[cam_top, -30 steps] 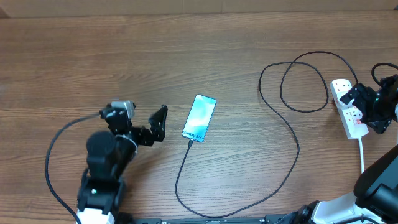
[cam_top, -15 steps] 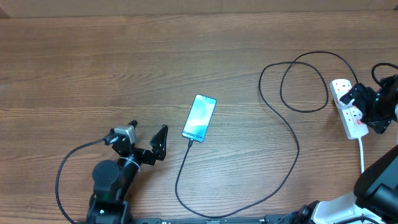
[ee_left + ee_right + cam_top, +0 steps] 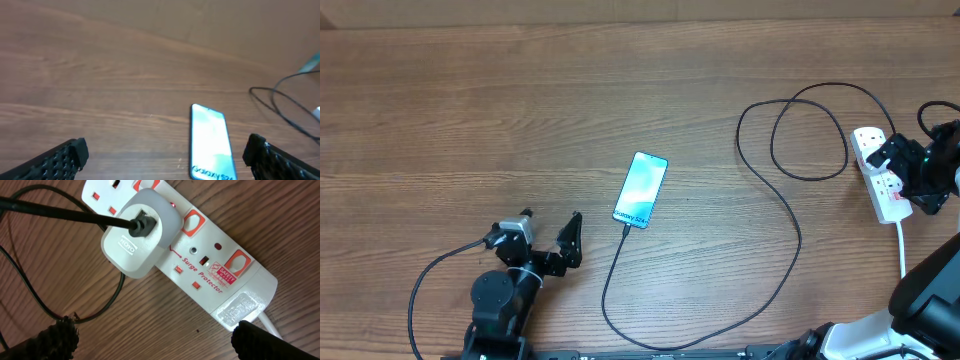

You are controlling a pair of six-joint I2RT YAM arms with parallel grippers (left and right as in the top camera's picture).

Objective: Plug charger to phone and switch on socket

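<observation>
The phone [image 3: 640, 189] lies screen up, lit, at mid-table, and fills the lower middle of the left wrist view as the phone [image 3: 210, 143]. The black charger cable [image 3: 791, 228] meets the phone's near end, then loops right and back to the socket [image 3: 878, 186]. My left gripper [image 3: 550, 227] is open and empty, low and left of the phone, its fingers [image 3: 56, 161] wide apart. My right gripper [image 3: 912, 174] hovers open over the socket [image 3: 210, 260]. A white plug [image 3: 136, 240] carrying the black cable sits in the strip beside red switches [image 3: 190, 222].
The socket's white cord [image 3: 902, 250] runs toward the table's front right edge. Cable loops [image 3: 808, 135] lie left of the socket. Bare wood surrounds the phone. The left arm's own cable [image 3: 420, 290] curves at the front left.
The left arm has drawn back toward the front edge, away from the phone, its gripper still open. The right arm, phone and cable have not moved.
</observation>
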